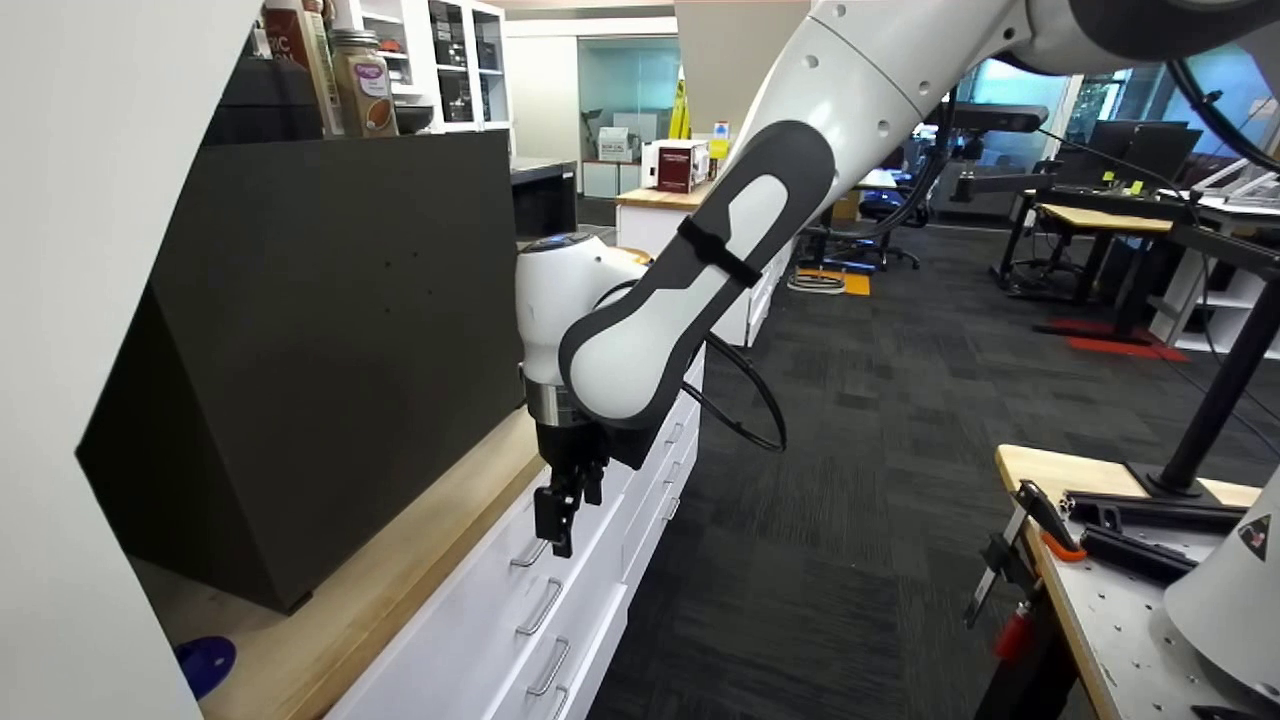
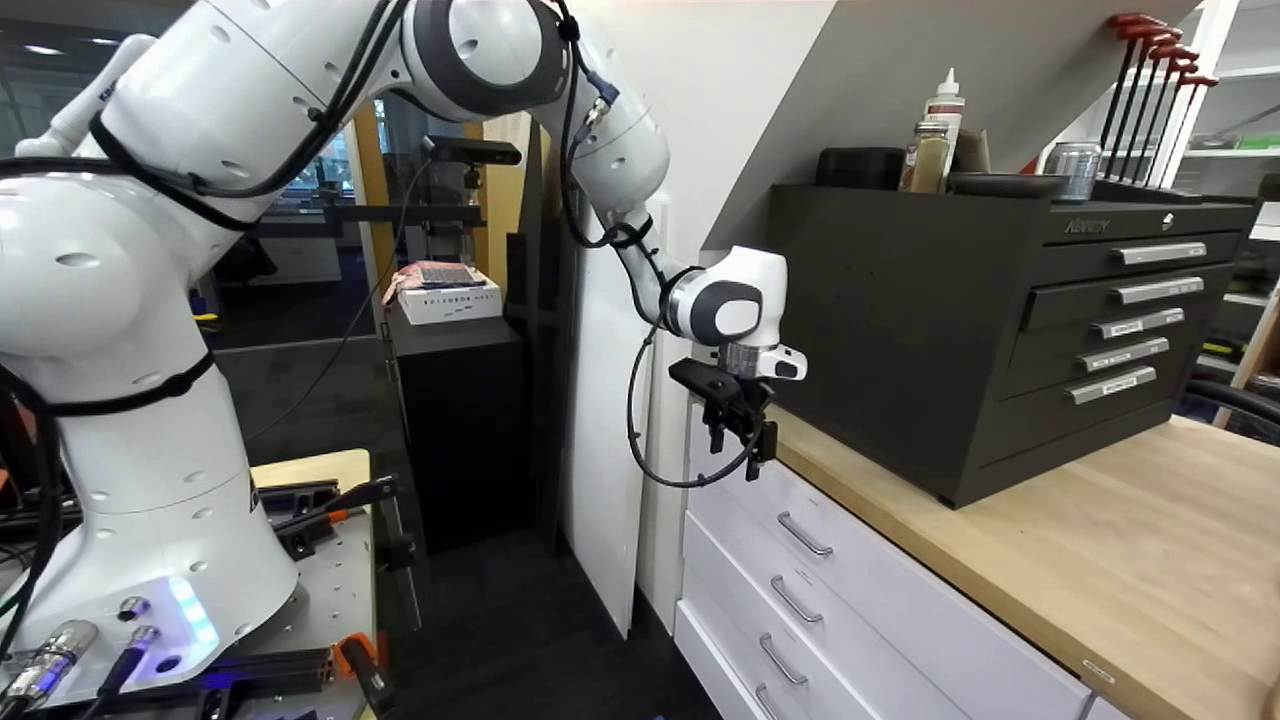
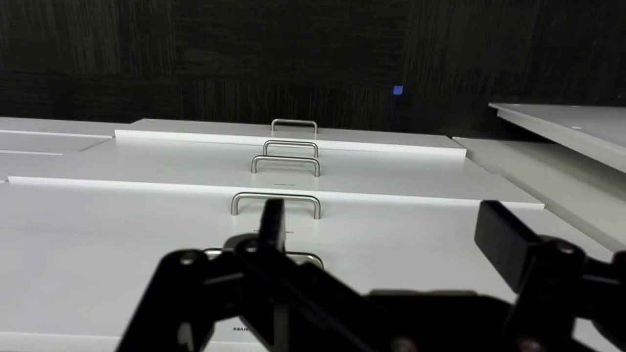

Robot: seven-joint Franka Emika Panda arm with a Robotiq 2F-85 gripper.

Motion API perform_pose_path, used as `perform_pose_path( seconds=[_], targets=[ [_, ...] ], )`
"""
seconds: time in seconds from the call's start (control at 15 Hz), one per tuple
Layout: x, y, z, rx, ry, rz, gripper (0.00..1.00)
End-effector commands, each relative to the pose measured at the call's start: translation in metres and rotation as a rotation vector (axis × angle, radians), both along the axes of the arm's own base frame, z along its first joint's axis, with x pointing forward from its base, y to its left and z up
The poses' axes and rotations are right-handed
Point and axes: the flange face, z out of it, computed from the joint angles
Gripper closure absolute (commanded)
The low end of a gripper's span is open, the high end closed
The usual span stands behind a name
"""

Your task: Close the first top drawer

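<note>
The top drawer's plain white front (image 2: 870,570) lies just below the wooden worktop; it also shows in an exterior view (image 1: 470,600) and the wrist view (image 3: 107,288). It looks pushed in under the worktop edge, and its inside is out of view. Its metal handle (image 2: 803,536) is partly hidden behind a gripper finger in the wrist view (image 3: 308,256). My gripper (image 3: 384,230) is open and empty, fingers wide apart. In both exterior views (image 1: 575,510) it hangs pointing down in front of the drawer front, near the handle (image 2: 738,452). Contact cannot be told.
Lower white fronts with metal handles (image 3: 286,164) step outward below. A dark tool chest (image 2: 890,350) stands on the wooden worktop (image 2: 1090,530) behind the gripper. A white panel (image 3: 562,127) stands beside the cabinet. A small blue object (image 3: 398,90) lies on the dark floor.
</note>
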Motion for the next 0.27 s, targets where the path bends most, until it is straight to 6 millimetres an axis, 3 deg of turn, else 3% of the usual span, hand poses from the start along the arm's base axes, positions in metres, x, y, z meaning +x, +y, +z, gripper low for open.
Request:
perform_pose_path(
  seconds=[0.0, 0.2],
  targets=[
    [-0.0039, 0.0019, 0.0016, -0.002, 0.017, -0.003, 0.00],
    [-0.0055, 0.0033, 0.0001, -0.002, 0.021, -0.001, 0.00]
  ],
)
